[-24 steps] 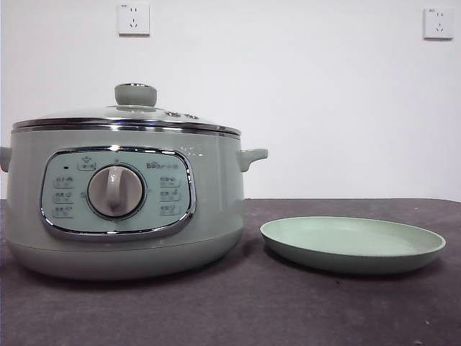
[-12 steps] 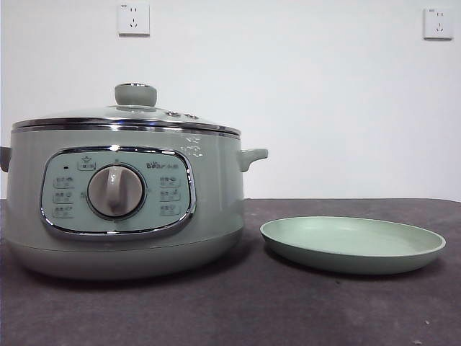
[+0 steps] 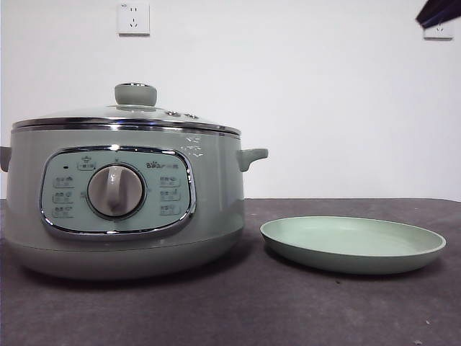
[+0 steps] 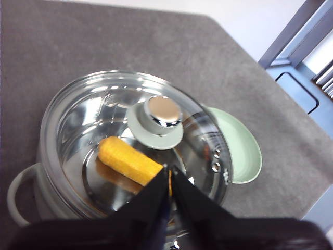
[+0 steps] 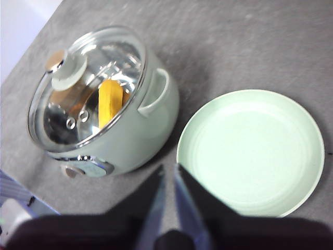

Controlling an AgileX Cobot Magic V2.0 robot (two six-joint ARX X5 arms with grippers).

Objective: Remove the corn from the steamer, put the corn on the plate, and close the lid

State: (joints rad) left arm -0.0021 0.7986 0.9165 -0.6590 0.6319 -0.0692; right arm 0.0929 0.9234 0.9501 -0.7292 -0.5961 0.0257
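Lid (image 3: 126, 117) shuts steamer (image 3: 122, 209); corn (image 4: 130, 161) inside

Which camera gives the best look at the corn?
The left wrist view: the corn lies near and large under the glass lid. The right wrist view shows it smaller and blurred; the front view hides it inside the steamer.

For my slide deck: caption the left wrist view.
Left hand hovers above the lidded steamer; corn visible through the glass lid.
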